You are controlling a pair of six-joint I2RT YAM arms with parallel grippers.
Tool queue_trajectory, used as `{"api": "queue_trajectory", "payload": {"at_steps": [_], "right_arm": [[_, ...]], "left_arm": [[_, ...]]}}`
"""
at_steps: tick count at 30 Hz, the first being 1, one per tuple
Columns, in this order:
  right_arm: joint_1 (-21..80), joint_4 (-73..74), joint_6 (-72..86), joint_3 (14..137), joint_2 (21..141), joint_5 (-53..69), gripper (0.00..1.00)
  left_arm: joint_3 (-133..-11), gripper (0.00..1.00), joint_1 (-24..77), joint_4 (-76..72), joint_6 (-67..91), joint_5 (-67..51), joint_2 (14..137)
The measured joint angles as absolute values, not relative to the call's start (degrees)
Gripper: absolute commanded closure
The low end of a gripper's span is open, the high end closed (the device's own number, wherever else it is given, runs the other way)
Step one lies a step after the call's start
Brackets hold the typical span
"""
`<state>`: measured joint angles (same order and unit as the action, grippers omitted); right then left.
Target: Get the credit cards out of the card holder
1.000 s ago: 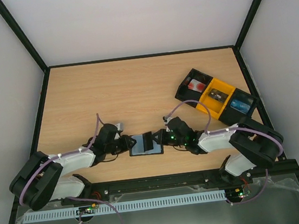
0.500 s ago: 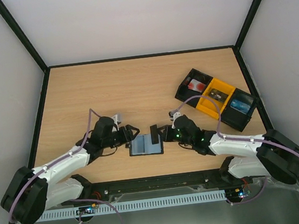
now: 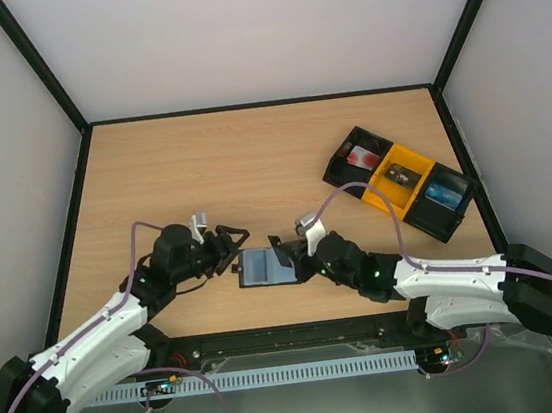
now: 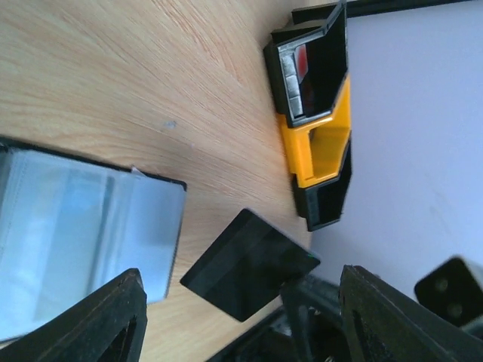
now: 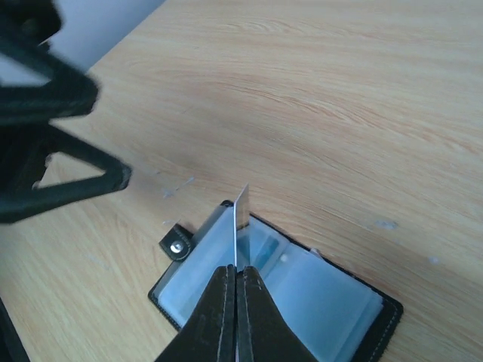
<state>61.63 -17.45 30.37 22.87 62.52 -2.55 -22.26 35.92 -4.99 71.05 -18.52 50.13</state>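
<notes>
The card holder [image 3: 264, 268] lies open on the table, pale blue-grey panels up; it also shows in the right wrist view [image 5: 317, 294] and the left wrist view [image 4: 75, 226]. My right gripper [image 3: 292, 257] [image 5: 236, 270] is shut on one credit card [image 5: 241, 215], held upright on edge just above the holder's middle. The card looks dark from the left wrist view [image 4: 249, 264]. My left gripper [image 3: 233, 248] [image 4: 241, 271] is open and empty, just left of the holder and apart from it. Other cards in the sleeves cannot be made out.
A long black-and-yellow three-compartment tray [image 3: 399, 183] stands at the back right, with a red-and-white object [image 3: 361, 156] and a bright blue object [image 3: 443, 191] in its end compartments. Black frame rails edge the table.
My right gripper has lifted the card up from the holder and moved left over it. My left gripper has drawn back from the holder's left edge.
</notes>
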Motion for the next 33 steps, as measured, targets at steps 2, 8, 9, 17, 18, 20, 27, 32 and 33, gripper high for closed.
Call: {"api": "queue_trajectory", "payload": {"at_steps": [2,8,9,17,18,20,27,32,33], "right_arm": [[64.8,-18.3,24.9,22.9,62.2,-4.9,0.98],[69.5,-22.8,11.9,22.9,61.8,-8.6,0.98],[69.9,-23.6,10.1,22.9,61.8,-8.9,0.98],[75.3,-26.8,-0.2,23.4,65.3,-11.9,0.98],[75.9,-26.9,-1.1,23.7,65.9,-12.3,0.98],[76.7,-26.9,-2.4,24.4,66.9,-12.9,0.98],[78.8,-27.4,-5.6,25.9,69.6,-15.2,0.98],[79.3,-27.8,-7.3,25.9,70.4,-15.7,0.98],[79.3,-28.0,-7.6,25.9,70.5,-15.9,0.98]], "left_arm": [[-21.7,0.3,35.9,-5.0,75.0,-18.9,48.5],[-20.3,0.34,35.9,-6.2,82.8,-20.0,44.5],[-19.5,0.34,35.9,-7.1,83.9,-20.4,44.1],[-13.8,0.37,35.9,-11.4,90.6,-24.4,43.9],[-13.7,0.37,35.9,-11.7,91.0,-24.7,43.8],[-13.6,0.36,35.9,-12.5,91.7,-25.1,43.3],[-12.8,0.41,35.9,-14.1,93.3,-25.6,41.0],[-11.9,0.51,35.9,-13.9,94.3,-25.6,40.2],[-11.9,0.54,35.9,-13.8,94.5,-25.6,40.1]]}}
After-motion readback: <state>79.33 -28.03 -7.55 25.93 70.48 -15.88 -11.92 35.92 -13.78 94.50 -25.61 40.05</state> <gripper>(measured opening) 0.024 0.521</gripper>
